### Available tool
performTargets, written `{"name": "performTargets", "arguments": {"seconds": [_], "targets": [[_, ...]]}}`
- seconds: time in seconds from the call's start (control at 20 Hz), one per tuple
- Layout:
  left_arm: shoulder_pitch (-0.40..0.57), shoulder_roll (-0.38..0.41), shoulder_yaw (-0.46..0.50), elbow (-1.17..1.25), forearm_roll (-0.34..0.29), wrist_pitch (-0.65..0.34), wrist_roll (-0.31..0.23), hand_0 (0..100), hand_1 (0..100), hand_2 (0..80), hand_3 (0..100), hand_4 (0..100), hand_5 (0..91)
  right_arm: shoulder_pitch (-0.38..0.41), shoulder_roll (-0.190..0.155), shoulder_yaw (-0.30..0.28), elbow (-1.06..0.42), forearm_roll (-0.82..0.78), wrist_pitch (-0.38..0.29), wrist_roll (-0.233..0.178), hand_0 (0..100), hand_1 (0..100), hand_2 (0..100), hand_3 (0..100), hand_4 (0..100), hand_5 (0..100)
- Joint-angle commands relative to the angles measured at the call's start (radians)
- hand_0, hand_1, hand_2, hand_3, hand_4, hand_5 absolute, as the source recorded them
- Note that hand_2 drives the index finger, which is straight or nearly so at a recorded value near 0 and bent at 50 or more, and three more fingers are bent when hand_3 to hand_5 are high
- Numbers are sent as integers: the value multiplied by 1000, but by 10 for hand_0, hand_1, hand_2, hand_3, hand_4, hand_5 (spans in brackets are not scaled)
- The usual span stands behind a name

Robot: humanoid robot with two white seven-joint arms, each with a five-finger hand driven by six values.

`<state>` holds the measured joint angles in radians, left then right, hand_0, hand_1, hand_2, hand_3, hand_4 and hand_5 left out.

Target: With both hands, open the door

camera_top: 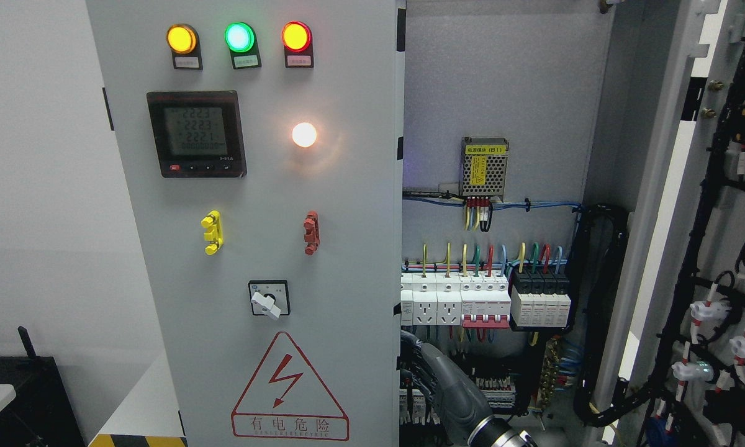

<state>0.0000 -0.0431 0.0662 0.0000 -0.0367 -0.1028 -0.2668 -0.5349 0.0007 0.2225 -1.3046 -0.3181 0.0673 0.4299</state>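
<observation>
Left door (254,223) of the cabinet shut, lamps lit. Right door (708,248) swung wide open, past the breaker row (484,301). Robot arm (465,397) reaches in below the breakers from the bottom edge; hand hidden, can't tell its state.

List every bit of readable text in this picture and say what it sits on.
"有电危险": warning triangle on the closed left door.
"2223", "2223", "2221": meter screen.
"(B1)": yellow label on the power supply; its other characters are blurred.
Plates under the three lamps: too small to read.
</observation>
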Motion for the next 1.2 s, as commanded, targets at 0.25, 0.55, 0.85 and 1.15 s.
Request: {"name": "performTargets", "arguments": {"seconds": [0.25,0.55,0.85,1.15], "targets": [[2,0,0,-9,0,3,0,0,0,0,0,0,0,-4,18,1,4,-2,0,30,383,0,0,0,0,0],[2,0,0,-9,-2,3,0,0,0,0,0,0,0,-4,18,-2,5,-4,0,49,382,0,0,0,0,0],[2,0,1,-9,-2,3,0,0,0,0,0,0,0,-17,19,-3,7,-4,0,79,382,0,0,0,0,0],[2,0,0,-9,0,2,0,0,0,0,0,0,0,-19,19,-5,8,-6,0,99,383,0,0,0,0,0]]}}
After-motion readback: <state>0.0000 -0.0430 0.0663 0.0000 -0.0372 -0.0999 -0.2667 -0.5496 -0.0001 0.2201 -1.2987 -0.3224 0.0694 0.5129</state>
